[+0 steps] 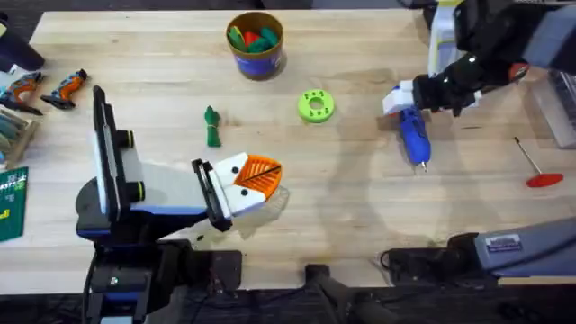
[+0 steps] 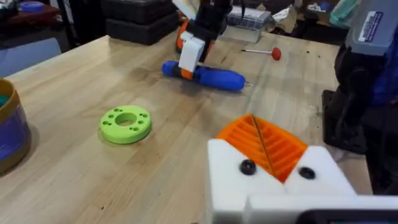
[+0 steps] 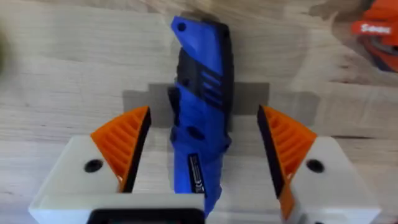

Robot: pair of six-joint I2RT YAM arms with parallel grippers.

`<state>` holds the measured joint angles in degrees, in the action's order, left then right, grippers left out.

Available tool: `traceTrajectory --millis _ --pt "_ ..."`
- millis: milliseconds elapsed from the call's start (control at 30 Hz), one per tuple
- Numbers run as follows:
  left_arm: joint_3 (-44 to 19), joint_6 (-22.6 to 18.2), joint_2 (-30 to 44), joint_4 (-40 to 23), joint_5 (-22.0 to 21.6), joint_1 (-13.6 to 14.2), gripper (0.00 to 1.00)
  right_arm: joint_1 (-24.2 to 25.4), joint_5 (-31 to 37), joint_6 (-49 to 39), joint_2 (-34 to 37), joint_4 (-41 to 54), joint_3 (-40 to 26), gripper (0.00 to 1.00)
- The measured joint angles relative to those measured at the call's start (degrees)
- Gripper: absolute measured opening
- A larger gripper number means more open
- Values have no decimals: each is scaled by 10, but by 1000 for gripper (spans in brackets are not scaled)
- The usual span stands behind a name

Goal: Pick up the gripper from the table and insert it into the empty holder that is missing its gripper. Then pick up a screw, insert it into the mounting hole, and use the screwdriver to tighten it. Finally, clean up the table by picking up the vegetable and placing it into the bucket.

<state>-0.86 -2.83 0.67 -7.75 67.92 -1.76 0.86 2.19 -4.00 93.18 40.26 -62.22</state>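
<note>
My left gripper [image 1: 258, 175] rests low over the table's middle, shut, its two orange ribbed pads [image 2: 273, 146] pressed together. Each pad sits in a white holder [image 2: 233, 186] with a dark screw head [image 2: 247, 167] in its hole. The blue screwdriver [image 1: 414, 135] lies flat at the right. My right gripper [image 1: 402, 99] hangs open over its rear end, with the screwdriver [image 3: 200, 124] between the fingers [image 3: 124, 140] and untouched. The green vegetable [image 1: 212, 126] lies left of centre. The bucket [image 1: 255, 45] stands at the back.
The bucket holds red, green and orange toys. A round green disc [image 1: 315, 105] lies between the vegetable and the screwdriver. A thin red-handled tool [image 1: 537, 169] lies at the far right. Orange-handled tools [image 1: 63, 88] and a book sit at the left edge.
</note>
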Motion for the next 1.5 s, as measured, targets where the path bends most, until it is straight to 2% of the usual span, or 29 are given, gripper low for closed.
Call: traceTrajectory --millis 200,400,567,733,800,833,967,1000,1267,1500 --pt "0 0 0 0 0 0 6 0 10 -8 62 0 -27 988" --pt "0 0 0 0 0 0 6 0 30 -10 72 -9 -28 979" --pt "0 0 0 0 0 0 6 0 25 -19 74 -13 -29 886" --pt "0 0 0 0 0 0 6 -1 16 -30 82 -16 -34 834" --pt "0 0 0 0 0 0 6 -1 11 -35 82 -17 -34 729" --pt "0 0 0 0 0 0 6 -2 10 -35 82 -20 -34 619" --pt "0 0 0 0 0 0 6 -3 13 -39 85 -26 -34 69" --pt "0 0 0 0 0 0 6 -3 12 -37 86 -26 -34 30" --pt "0 0 0 0 0 0 6 -4 12 -38 80 -18 -36 27" --pt "0 0 0 0 0 0 6 -27 12 -38 -14 -12 -49 27"
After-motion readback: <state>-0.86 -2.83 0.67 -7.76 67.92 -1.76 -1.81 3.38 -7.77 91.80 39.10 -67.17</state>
